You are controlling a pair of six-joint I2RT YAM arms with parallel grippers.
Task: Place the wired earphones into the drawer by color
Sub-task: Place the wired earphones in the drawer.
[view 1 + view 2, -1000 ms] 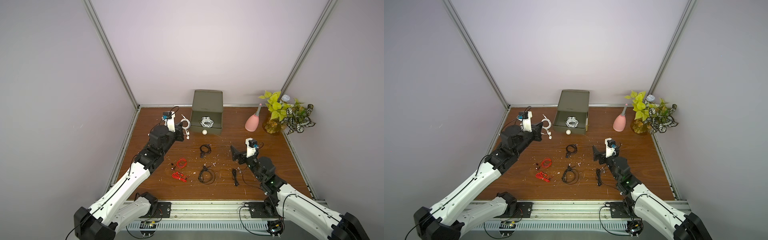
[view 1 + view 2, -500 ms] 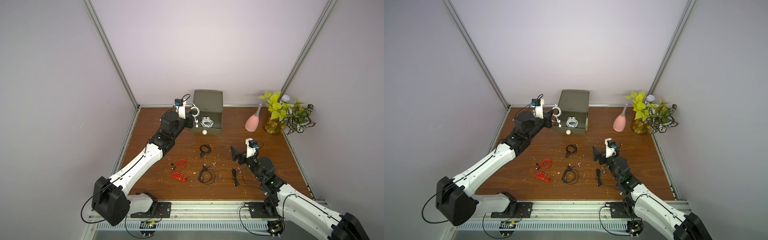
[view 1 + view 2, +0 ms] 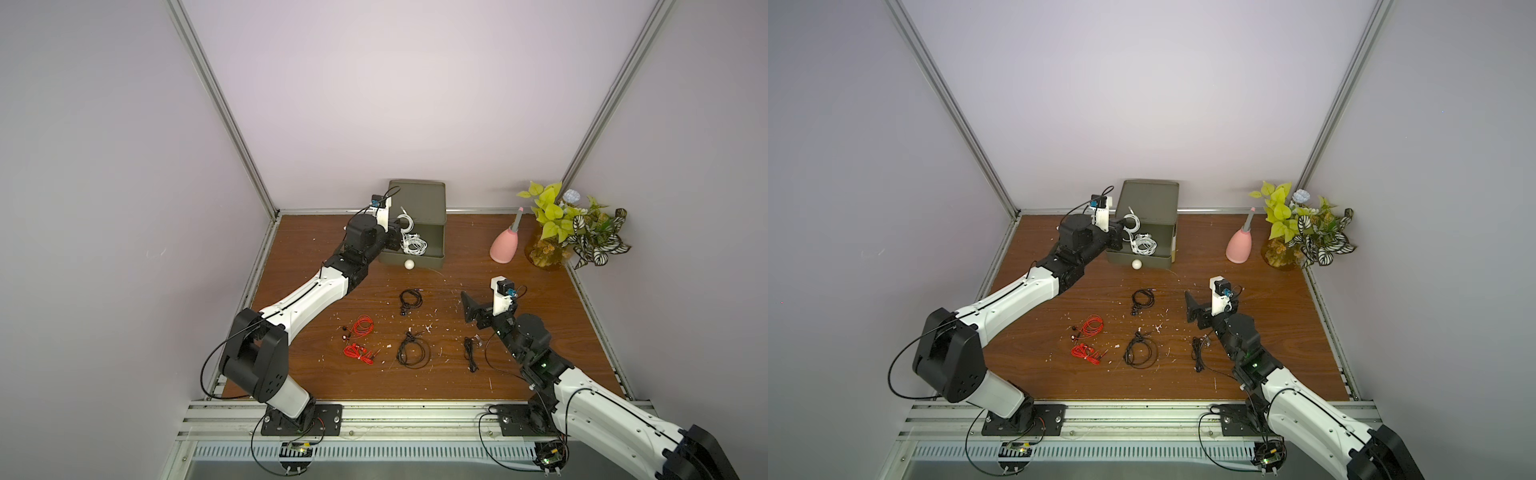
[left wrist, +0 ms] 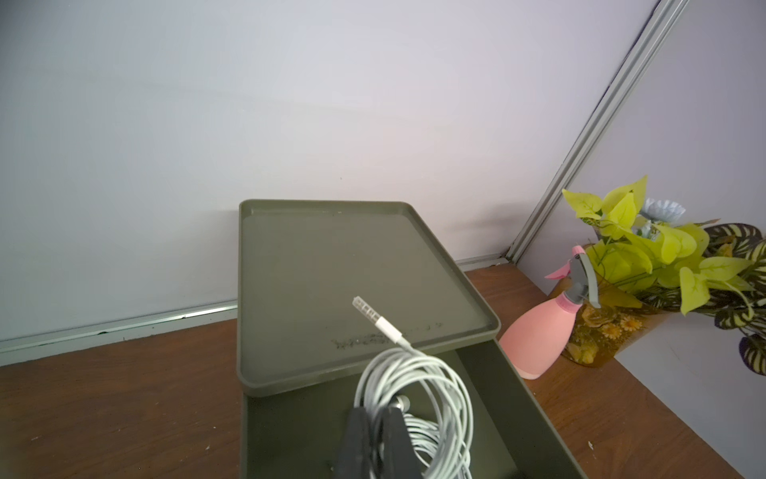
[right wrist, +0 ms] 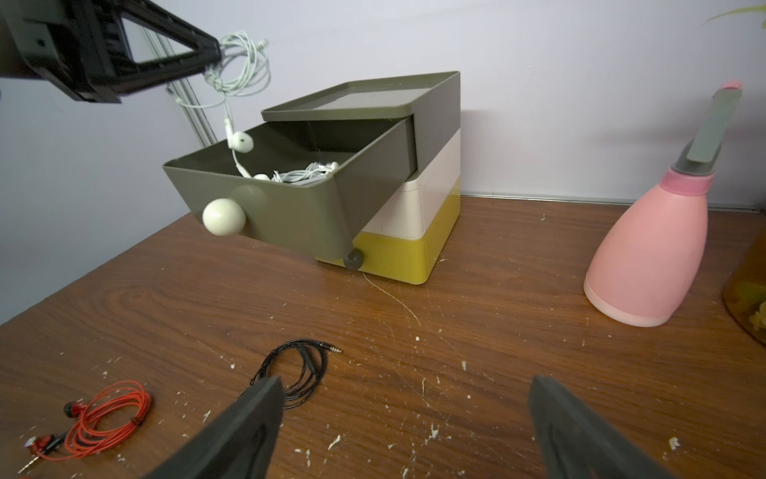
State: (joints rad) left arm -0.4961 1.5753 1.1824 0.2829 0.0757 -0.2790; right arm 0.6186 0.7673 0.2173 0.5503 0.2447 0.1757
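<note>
The drawer (image 3: 419, 199) box stands at the back, its olive top drawer (image 5: 290, 215) pulled out with white wired earphones (image 5: 302, 176) inside. My left gripper (image 4: 378, 414) is shut on another white coil (image 4: 414, 373) above that open drawer, one earbud dangling into it. The cream and yellow drawers below are closed. On the table lie three black bundles (image 3: 410, 300) (image 3: 412, 352) (image 3: 471, 353) and two red ones (image 3: 362, 326) (image 3: 357, 352). My right gripper (image 5: 406, 385) hovers open and empty over the table right of the black ones.
A pink spray bottle (image 3: 505, 247) and a potted plant (image 3: 573, 224) stand at the back right. White crumbs are scattered over the wooden table (image 3: 540, 282). Walls close in the back and both sides.
My left arm has carried the white coil from left of the box rightward, to over the open top drawer. The right arm has not moved.
</note>
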